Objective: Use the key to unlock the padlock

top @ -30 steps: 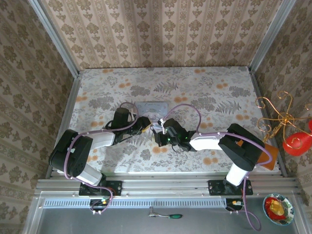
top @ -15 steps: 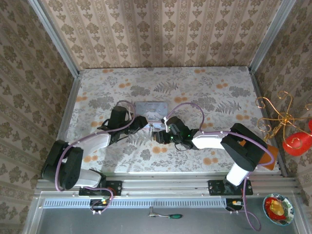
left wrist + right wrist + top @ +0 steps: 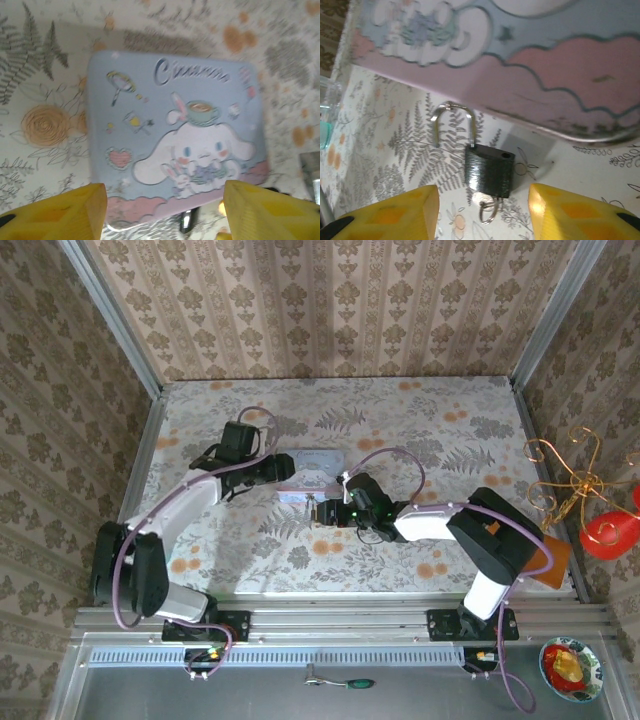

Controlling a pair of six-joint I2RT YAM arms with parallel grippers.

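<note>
The padlock (image 3: 489, 171) is a small black block lying flat on the patterned table, just in front of the tin. Its metal shackle (image 3: 451, 122) is swung out, with one leg free of the body. The key (image 3: 481, 198) sticks out of the bottom of the body, with a wire ring on it. My right gripper (image 3: 482, 200) stands open, a yellow finger on either side of the padlock and neither touching it. In the top view it (image 3: 322, 510) sits at the table's middle. My left gripper (image 3: 165, 210) is open and empty above the tin, and the padlock (image 3: 186, 221) peeks out below.
A light blue cartoon tin (image 3: 175, 135) lies flat on the table (image 3: 450, 430), right behind the padlock. Metal rails edge the table on both sides. A green-handled tool (image 3: 355, 683) lies on the front ledge. An orange block (image 3: 550, 558) sits by the right rail.
Both grippers have opened. The left arm has drawn back and to the left, away from the padlock and over the tin. The right gripper stays at the padlock, which now lies free.
</note>
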